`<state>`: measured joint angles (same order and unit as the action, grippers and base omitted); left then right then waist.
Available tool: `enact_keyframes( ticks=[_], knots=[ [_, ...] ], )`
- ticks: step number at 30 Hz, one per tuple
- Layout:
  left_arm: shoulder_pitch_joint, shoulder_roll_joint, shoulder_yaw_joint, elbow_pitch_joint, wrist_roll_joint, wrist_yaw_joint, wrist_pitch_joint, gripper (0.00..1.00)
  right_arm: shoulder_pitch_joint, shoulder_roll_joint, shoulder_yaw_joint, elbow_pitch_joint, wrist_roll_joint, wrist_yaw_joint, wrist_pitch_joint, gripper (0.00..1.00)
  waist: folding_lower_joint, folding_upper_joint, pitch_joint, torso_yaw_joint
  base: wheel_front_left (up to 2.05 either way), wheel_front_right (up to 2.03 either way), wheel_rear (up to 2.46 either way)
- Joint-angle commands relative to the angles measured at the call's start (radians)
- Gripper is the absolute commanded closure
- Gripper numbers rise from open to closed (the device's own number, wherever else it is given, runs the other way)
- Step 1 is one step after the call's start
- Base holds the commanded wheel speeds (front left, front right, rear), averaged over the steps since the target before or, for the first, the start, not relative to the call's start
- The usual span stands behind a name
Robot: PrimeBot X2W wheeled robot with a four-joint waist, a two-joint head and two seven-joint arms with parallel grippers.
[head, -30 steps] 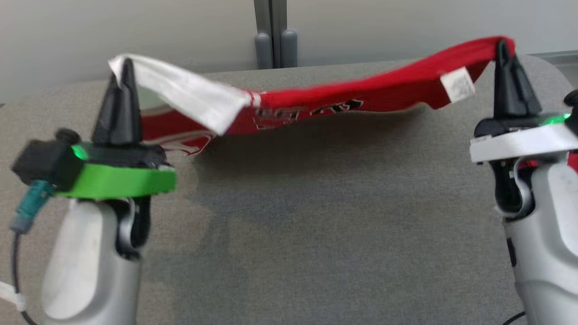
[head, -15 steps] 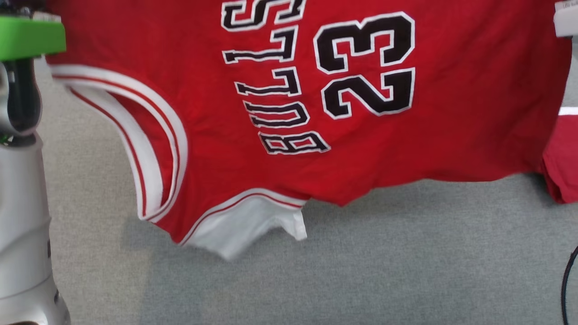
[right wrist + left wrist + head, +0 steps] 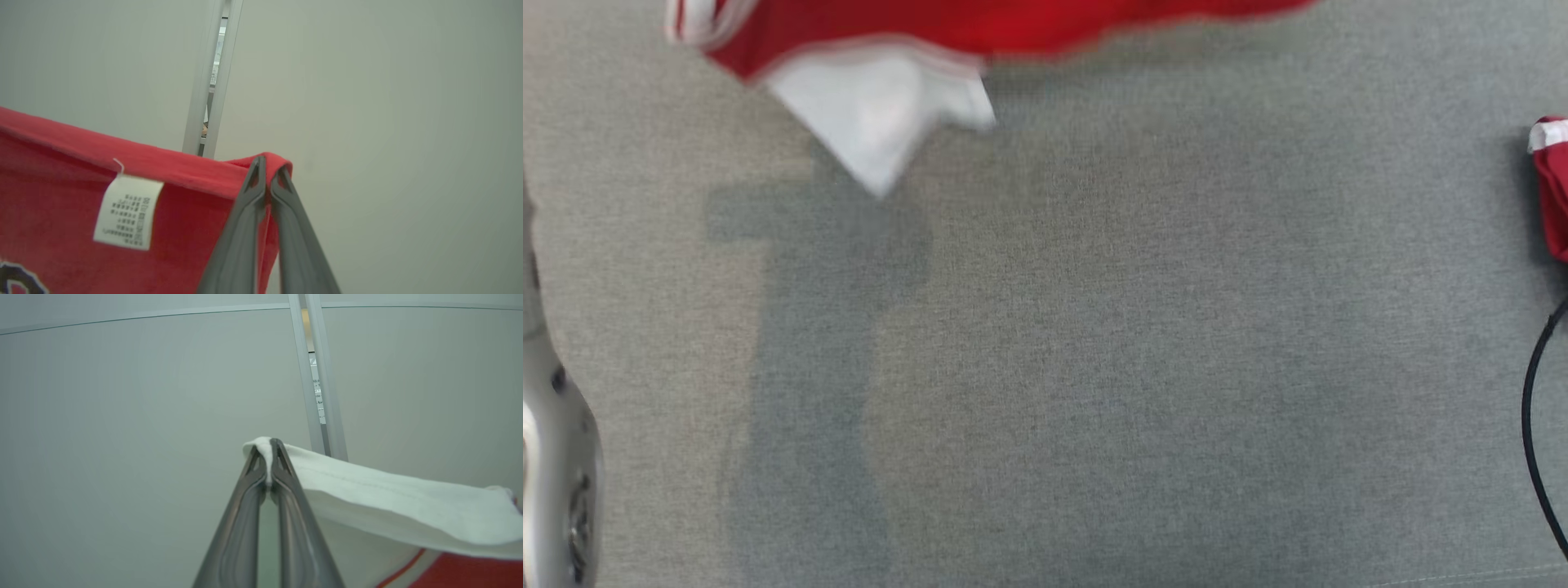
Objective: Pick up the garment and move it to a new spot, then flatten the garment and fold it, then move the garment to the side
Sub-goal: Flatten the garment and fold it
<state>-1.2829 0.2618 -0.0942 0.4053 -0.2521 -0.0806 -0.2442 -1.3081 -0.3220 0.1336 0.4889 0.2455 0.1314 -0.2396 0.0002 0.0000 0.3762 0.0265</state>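
Note:
The garment (image 3: 980,20) is a red jersey with white trim, hanging above the grey table (image 3: 1094,367); its lower edge and a white corner dangle at the head view's top. My left gripper (image 3: 267,451) is shut on a white trimmed edge of the garment (image 3: 388,498), pointing toward a pale wall. My right gripper (image 3: 267,167) is shut on a red edge of the garment (image 3: 122,163), where a white care label (image 3: 126,212) hangs. The left forearm (image 3: 556,457) shows at the head view's lower left.
A second red and white cloth (image 3: 1552,188) lies at the table's right edge. A black cable (image 3: 1535,425) curves at the lower right. A wall panel seam (image 3: 316,375) stands behind both grippers.
Both grippers have lifted the garment high, out of the head view's top. The jersey hung spread across the head view half a second ago; now only its bottom edge shows. The picture is blurred.

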Motion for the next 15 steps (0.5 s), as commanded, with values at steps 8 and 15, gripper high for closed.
enact_keyframes(
  ticks=[8, 15],
  knots=[
    [-0.047, -0.030, 0.049, -0.020, 0.018, 0.003, -0.021, 1.00, -0.075, 0.034, -0.031, 0.106, -0.060, -0.002, -0.025, 1.00, -0.0002, 0.0000, 0.117, 0.002, 0.00, 0.00, 0.00],
    [0.279, -0.114, 0.108, -0.095, 0.015, -0.016, -0.021, 1.00, 0.185, 0.042, -0.021, 0.069, -0.014, -0.002, -0.026, 1.00, -0.0002, 0.0000, 0.092, 0.014, 0.00, 0.00, 0.00]
  ],
)
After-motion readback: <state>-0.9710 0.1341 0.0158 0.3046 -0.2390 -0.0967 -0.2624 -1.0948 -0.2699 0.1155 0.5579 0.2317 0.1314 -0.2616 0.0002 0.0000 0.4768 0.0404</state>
